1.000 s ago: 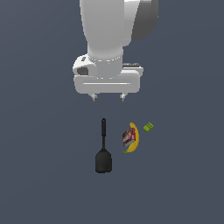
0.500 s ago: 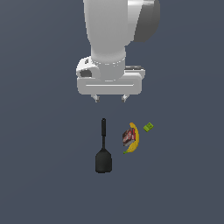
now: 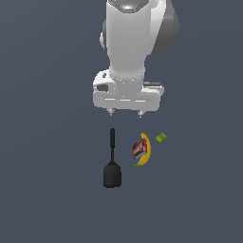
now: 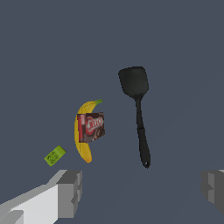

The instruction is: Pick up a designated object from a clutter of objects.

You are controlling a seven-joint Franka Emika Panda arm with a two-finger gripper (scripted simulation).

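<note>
Below and toward the exterior view's right of the wide-open, empty claw (image 3: pixel 126 114) lies the green brick (image 3: pixel 161 138).

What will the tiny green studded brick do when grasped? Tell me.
The tiny green studded brick looks rigid and blocky, so probably won't roll. It seems very light beside the yellow banana and may skid if nudged. It lies apart, so the hand likely has room.

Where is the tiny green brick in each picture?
Exterior view: the green brick lies alone at the exterior view's right of the banana.
Wrist view: the green brick lies near one end of the banana, apart from it.
Shared landmark: the banana.
</note>
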